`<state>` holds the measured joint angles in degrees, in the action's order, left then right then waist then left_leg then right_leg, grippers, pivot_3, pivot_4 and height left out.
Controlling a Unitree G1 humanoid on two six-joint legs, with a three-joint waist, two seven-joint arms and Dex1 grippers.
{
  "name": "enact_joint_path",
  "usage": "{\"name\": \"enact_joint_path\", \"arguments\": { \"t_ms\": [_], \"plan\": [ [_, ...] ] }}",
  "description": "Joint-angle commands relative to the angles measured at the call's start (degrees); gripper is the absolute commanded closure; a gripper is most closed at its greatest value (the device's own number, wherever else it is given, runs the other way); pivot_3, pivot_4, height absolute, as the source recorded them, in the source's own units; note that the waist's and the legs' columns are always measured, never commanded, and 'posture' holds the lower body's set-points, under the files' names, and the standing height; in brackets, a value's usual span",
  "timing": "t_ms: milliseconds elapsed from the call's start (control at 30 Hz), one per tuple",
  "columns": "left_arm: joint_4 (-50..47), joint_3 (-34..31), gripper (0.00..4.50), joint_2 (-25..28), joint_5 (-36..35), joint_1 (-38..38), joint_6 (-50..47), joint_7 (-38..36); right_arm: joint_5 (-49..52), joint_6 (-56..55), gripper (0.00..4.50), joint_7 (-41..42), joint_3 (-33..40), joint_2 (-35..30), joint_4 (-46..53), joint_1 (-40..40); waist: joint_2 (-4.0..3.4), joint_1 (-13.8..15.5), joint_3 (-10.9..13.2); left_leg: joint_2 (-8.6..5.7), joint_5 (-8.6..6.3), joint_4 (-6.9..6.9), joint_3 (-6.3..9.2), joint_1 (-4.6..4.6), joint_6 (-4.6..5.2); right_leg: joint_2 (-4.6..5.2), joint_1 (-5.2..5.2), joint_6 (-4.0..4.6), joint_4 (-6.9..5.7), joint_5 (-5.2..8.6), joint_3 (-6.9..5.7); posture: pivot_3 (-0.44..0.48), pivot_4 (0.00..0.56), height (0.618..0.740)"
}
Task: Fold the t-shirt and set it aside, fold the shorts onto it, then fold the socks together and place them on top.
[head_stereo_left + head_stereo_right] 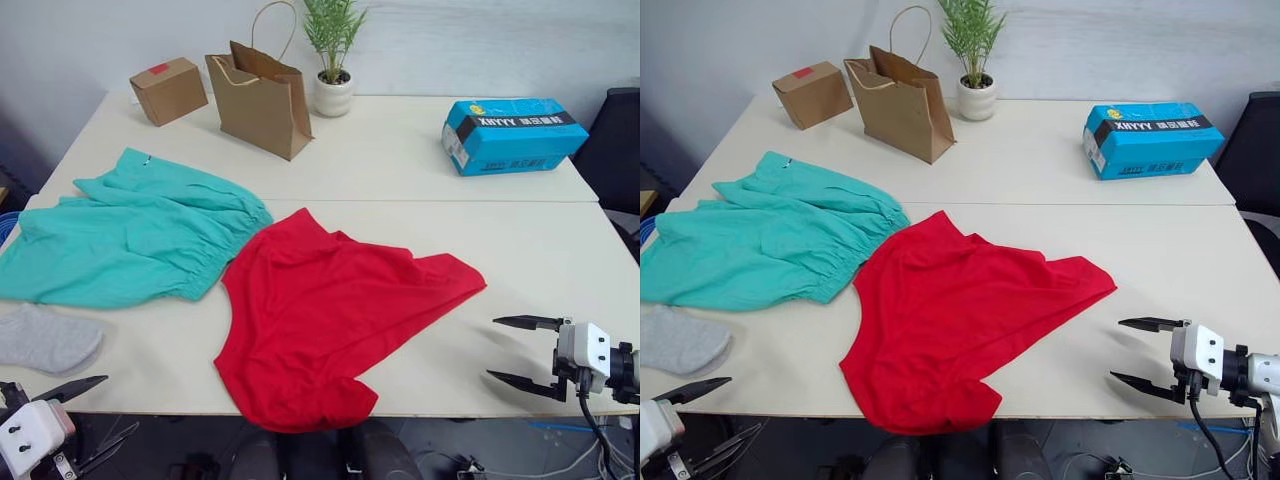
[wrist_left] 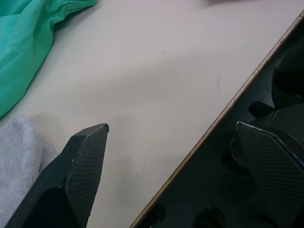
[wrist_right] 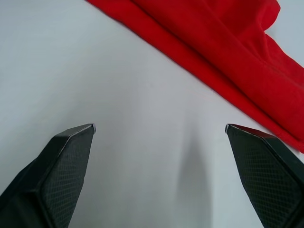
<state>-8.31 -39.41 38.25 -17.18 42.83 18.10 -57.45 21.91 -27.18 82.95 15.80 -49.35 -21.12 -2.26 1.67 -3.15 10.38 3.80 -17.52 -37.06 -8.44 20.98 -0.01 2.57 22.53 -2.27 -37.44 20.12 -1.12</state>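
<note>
The t-shirt point(image 1: 330, 320) lies crumpled and unfolded in the middle of the near half of the table point(image 1: 540, 260), its lower hem hanging slightly over the front edge. Touching its upper left corner, the shorts point(image 1: 130, 235) spread flat toward the table's left side, the gathered waistband facing the t-shirt. Just below the shorts, at the left front corner, the socks point(image 1: 45, 338) lie as a small grey bundle, close to the shorts' lower edge; whether they touch cannot be told. The left gripper point(image 1: 85, 415) hangs at the front edge beside the socks with its fingers spread wide and holding nothing; in the left wrist view one finger point(image 2: 83, 166) sits over the tabletop near the grey knit while the other is past the table's rim. The right gripper point(image 1: 522, 352) hovers over the bare front right part of the table, close to the t-shirt's sleeve, its fingers likewise parted and empty. That right front area is open tabletop. Along the far side stand a cardboard box point(image 1: 168, 90) with a red sticker, a brown paper bag point(image 1: 260, 100), a potted plant point(image 1: 333, 60), and a blue box point(image 1: 512, 133) whose black band reads roughly "XINYYY"; the small print is illegible.
</note>
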Motion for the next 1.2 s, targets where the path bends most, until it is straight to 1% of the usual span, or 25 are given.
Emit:
{"name": "enact_joint_path", "arguments": {
  "t_ms": [33, 100, 200, 300, 400, 433, 500, 567, 633, 700, 733, 800, 867, 1000, 1200],
  "plan": [
    [-1.07, -0.91, 0.00, -0.20, -0.57, 1.13, 0.24, 0.20, 0.63, 0.06, 0.02, -0.08, -0.17, 0.11, -0.31, 0.28, 0.00, -0.06, 0.00, 0.00, 0.00, 0.00, 0.00, 0.00, 0.00, 0.00, 0.00, 0.00, 0.00, 0.00, 0.00, 0.000, 0.150, 0.740],
    [-1.49, -0.57, 0.00, 0.21, -1.76, 1.52, -1.77, -0.48, 0.87, 0.42, 0.02, -0.19, -0.19, 0.16, -0.19, 0.47, 0.00, -0.06, 0.00, 0.00, 0.00, 0.00, 0.00, 0.00, 0.00, 0.00, 0.00, 0.00, 0.00, 0.00, 0.00, 0.000, 0.150, 0.740],
    [-5.22, 0.48, 0.00, 1.15, -4.61, 1.91, -5.12, -2.53, 1.07, 0.81, 0.02, -0.37, -0.22, 0.33, 0.12, 0.34, 0.00, -0.05, 0.00, 0.00, 0.00, -0.01, 0.00, 0.00, 0.00, 0.00, 0.00, 0.00, -0.01, 0.00, 0.00, 0.000, 0.150, 0.740],
    [-11.80, 2.25, 0.00, 3.14, -5.79, 1.93, -11.10, -3.03, 1.40, 1.42, 0.02, -0.76, -0.17, 0.58, 1.66, -0.02, 0.00, 0.18, 0.00, 0.00, 0.00, -0.04, 0.00, 0.00, 0.00, 0.00, -0.03, 0.00, -0.01, 0.00, 0.00, 0.000, 0.150, 0.740],
    [-20.45, 6.17, 0.00, 5.68, -7.52, 0.46, -19.14, -1.96, 3.41, 5.05, 0.02, -1.56, -0.16, 0.44, 8.17, -0.91, -0.03, 0.22, 0.01, -0.01, 0.01, -0.05, 0.01, 0.00, -0.01, 0.00, -0.06, -0.02, -0.02, -0.01, -0.01, 0.000, 0.150, 0.740],
    [-23.02, 8.05, 0.00, 6.24, -7.24, -0.36, -20.70, -1.38, 4.01, 6.69, 0.02, -1.95, -0.46, 0.26, 10.82, -0.93, -0.09, 0.14, 0.01, -0.01, 0.01, -0.05, 0.01, 0.00, -0.02, 0.00, -0.06, -0.03, -0.04, -0.02, 0.00, 0.000, 0.150, 0.740],
    [-25.72, 9.82, 0.00, 6.65, -6.61, -1.18, -22.45, -0.74, 4.49, 8.68, 0.02, -2.47, -0.65, 0.07, 13.71, -1.08, -0.13, 0.02, 0.01, -0.01, 0.03, -0.04, 0.01, 0.00, -0.04, 0.00, -0.07, -0.06, -0.04, -0.03, 0.01, 0.000, 0.150, 0.740],
    [-28.87, 15.11, 0.00, 7.12, -3.04, -3.88, -22.73, 0.51, 4.14, 12.12, 0.02, -3.91, -1.93, -0.42, 18.34, -0.12, -0.14, -0.14, 0.01, 0.01, 0.05, -0.02, 0.01, -0.02, -0.07, -0.06, -0.06, -0.07, -0.05, -0.04, 0.01, 0.000, 0.150, 0.740],
    [-30.49, 18.47, 0.00, 7.15, -0.65, -6.33, -23.38, 2.20, 3.94, 14.72, 0.02, -4.99, -2.65, -0.72, 21.50, 0.37, -0.20, -0.08, 0.04, 0.02, 0.08, -0.02, 0.00, -0.04, -0.14, -0.10, -0.06, -0.07, -0.07, -0.04, 0.03, 0.000, 0.150, 0.740],
    [-31.83, 20.29, 0.00, 6.77, -0.87, -8.51, -25.65, 3.77, 3.50, 16.89, 0.02, -5.40, -3.04, -1.47, 24.02, 0.04, -0.20, 0.07, 0.04, 0.01, 0.13, -0.03, 0.00, -0.03, -0.22, -0.11, -0.05, -0.07, -0.08, -0.04, 0.03, 0.000, 0.150, 0.740],
    [-31.66, 23.10, 0.00, 8.00, 0.84, -10.36, -25.38, 2.88, 3.00, 18.09, 0.02, -5.30, -3.68, -2.24, 25.13, 0.65, -0.20, 0.10, 0.04, 0.01, 0.13, -0.04, 0.01, -0.03, -0.22, -0.11, -0.05, -0.07, -0.08, -0.04, 0.03, 0.000, 0.150, 0.740],
    [-30.17, 28.12, 0.00, 11.74, 6.38, -11.63, -21.55, -0.57, 2.52, 19.86, 0.02, -5.04, -4.12, -3.71, 25.63, 1.71, -0.21, 0.33, 0.04, 0.00, 0.14, -0.07, 0.01, -0.03, -0.20, -0.11, -0.06, -0.08, -0.08, -0.05, 0.04, 0.000, 0.150, 0.740],
    [-28.33, 30.14, 0.00, 13.67, 10.24, -12.17, -17.73, -1.34, 2.17, 20.04, 0.02, -4.37, -3.98, -4.63, 25.08, 2.13, -0.21, 0.31, 0.04, -0.01, 0.14, -0.07, 0.00, -0.03, -0.20, -0.10, -0.06, -0.10, -0.07, -0.05, 0.06, 0.000, 0.150, 0.740],
    [-25.08, 31.53, 0.00, 13.76, 12.33, -14.02, -13.24, -0.86, 1.91, 19.49, 0.02, -3.55, -4.08, -5.24, 23.24, 3.20, -0.21, 0.35, 0.05, 0.00, 0.14, -0.03, -0.01, -0.02, -0.19, -0.10, -0.04, -0.08, -0.04, -0.04, 0.06, 0.000, 0.150, 0.740],
    [-18.97, 38.40, 0.00, 12.90, 18.46, -21.24, -6.80, 0.33, 0.54, 19.08, 0.02, -4.09, -5.18, -4.20, 22.28, 4.36, -0.22, 0.47, 0.05, 0.00, 0.15, -0.06, -0.01, -0.04, -0.15, -0.09, -0.05, -0.09, -0.08, -0.05, 0.06, 0.000, 0.150, 0.740]
  ]
}}
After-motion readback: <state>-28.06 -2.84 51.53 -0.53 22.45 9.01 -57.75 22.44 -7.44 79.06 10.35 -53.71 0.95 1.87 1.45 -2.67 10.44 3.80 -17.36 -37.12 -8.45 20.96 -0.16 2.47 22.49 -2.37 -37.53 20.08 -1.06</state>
